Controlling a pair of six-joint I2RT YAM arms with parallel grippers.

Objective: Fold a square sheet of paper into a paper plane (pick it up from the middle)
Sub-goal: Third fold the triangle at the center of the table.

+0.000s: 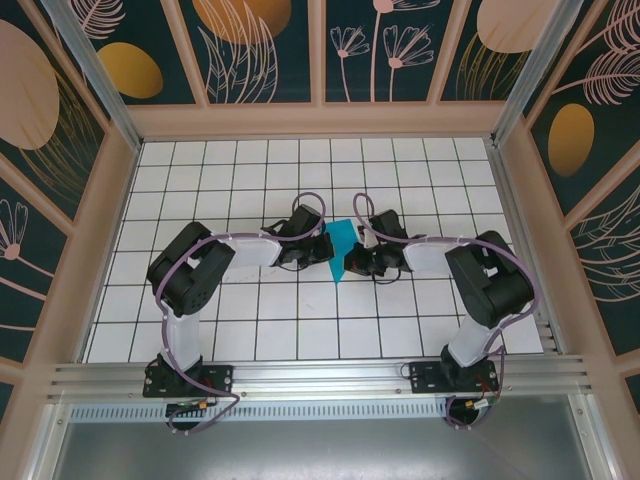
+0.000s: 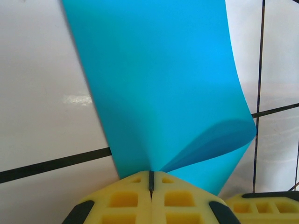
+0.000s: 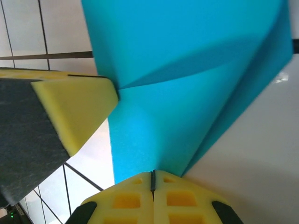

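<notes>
My left tool and right tool are both clamped on the square sheet of paper, which stands between them, seemingly raised off the desk.

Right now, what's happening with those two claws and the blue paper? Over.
Left gripper shut on the square sheet of paper. Right gripper shut on it too. Sheet bent, a fold showing, over the tiled table. No obstruction seen.

I list: left arm and right arm, black joints, white links, lavender cables; left gripper pads yellow, waffle-gridded, black-edged.
</notes>
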